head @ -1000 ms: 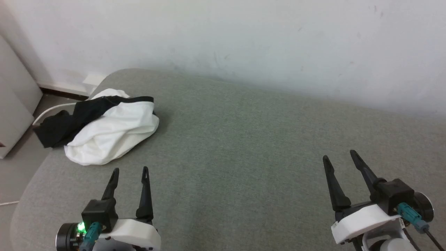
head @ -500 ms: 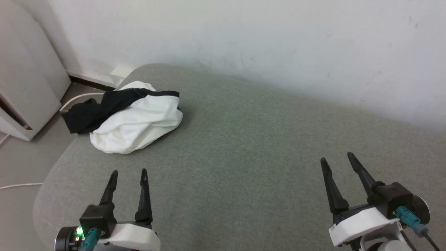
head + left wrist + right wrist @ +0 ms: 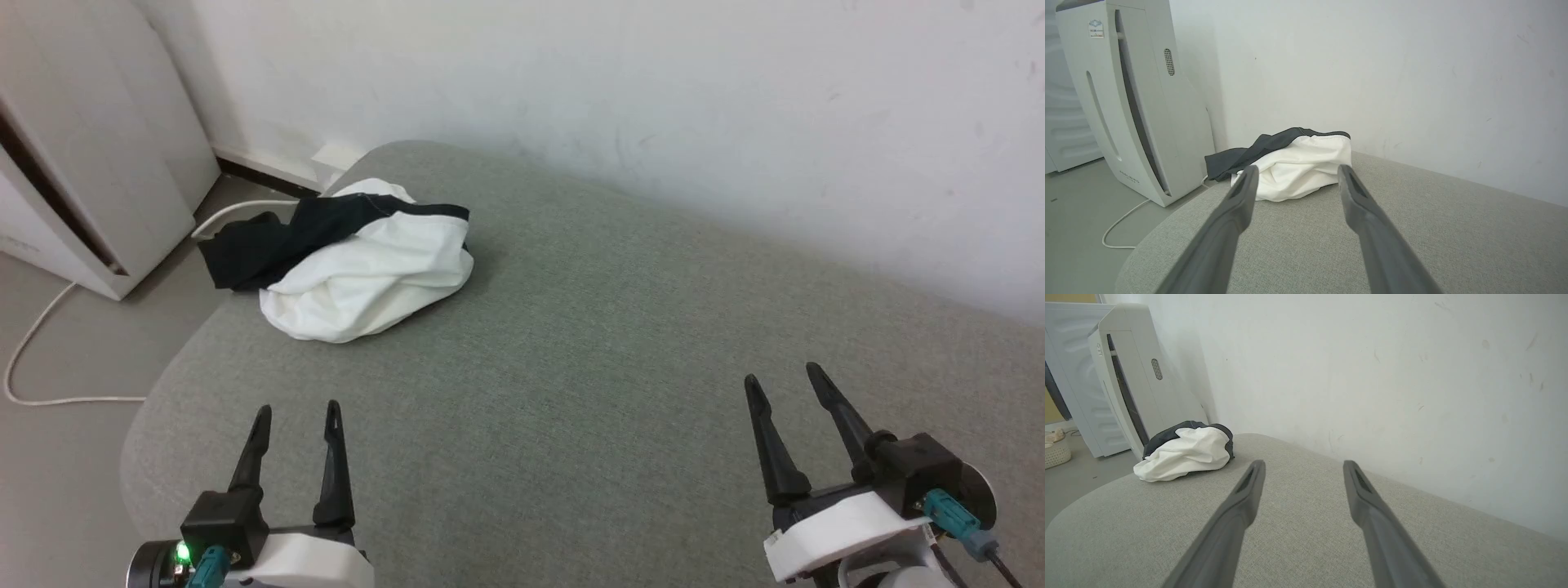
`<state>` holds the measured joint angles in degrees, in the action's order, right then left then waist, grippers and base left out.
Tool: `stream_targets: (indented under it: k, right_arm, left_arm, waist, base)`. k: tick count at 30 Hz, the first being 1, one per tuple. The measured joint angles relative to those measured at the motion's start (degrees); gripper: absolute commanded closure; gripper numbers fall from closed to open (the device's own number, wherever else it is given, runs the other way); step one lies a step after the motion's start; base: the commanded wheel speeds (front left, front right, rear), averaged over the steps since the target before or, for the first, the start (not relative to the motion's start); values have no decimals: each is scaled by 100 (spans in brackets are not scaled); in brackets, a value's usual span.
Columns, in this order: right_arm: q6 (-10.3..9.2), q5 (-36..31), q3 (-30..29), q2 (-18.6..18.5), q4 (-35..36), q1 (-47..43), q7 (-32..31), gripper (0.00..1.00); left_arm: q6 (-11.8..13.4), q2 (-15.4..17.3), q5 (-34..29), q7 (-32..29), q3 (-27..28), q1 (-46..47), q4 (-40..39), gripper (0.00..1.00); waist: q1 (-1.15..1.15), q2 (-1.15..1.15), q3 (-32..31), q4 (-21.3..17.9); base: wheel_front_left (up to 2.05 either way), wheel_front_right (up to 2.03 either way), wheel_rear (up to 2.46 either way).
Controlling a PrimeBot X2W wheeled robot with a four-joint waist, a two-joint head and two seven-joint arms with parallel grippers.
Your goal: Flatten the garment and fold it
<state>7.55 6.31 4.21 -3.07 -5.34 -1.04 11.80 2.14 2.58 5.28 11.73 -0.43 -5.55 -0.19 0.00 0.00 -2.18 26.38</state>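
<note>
The garment (image 3: 359,273) lies crumpled in a heap at the far left corner of the grey cushioned surface (image 3: 571,367), white body bunched up and a black sleeve trailing over the left edge. It also appears in the left wrist view as the garment (image 3: 1294,167) and in the right wrist view as the garment (image 3: 1184,455). My left gripper (image 3: 297,408) hovers open near the front left, well short of the heap. My right gripper (image 3: 782,376) stands open at the front right, nothing between its fingers.
A white wall (image 3: 612,106) runs along the far side of the surface. A tall white appliance (image 3: 1135,102) stands on the floor to the left, with a white cable (image 3: 33,359) lying beside it. A small basket (image 3: 1055,451) sits on the floor further left.
The head camera has turned to the left, so the whole scene shifts right in view and the white appliance comes in. Both grippers stay open; the garment has not moved.
</note>
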Motion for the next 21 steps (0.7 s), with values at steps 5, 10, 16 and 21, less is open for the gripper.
stream_targets:
  k: [5,10,16,21]
  right_arm:
    - [0,40,26,0,-47,-1,56,0]
    - [0,81,68,0,-94,-12,112,0]
    - [0,85,118,1,-133,-14,193,0]
    - [0,124,143,1,-165,-15,244,0]
  left_arm:
    - [1,1,29,64,-3,-6,-1,0]
    - [18,2,54,126,-5,-31,-2,0]
    - [44,2,88,193,-16,-55,-3,0]
    - [49,3,147,252,-25,-120,-4,0]
  waist:
    - [0,0,-12,143]
    - [0,0,-25,290]
    - [0,0,-35,467]
    - [0,0,-37,608]
  base:
    - [0,0,0]
    - [0,0,0]
    - [0,0,0]
    - [0,0,0]
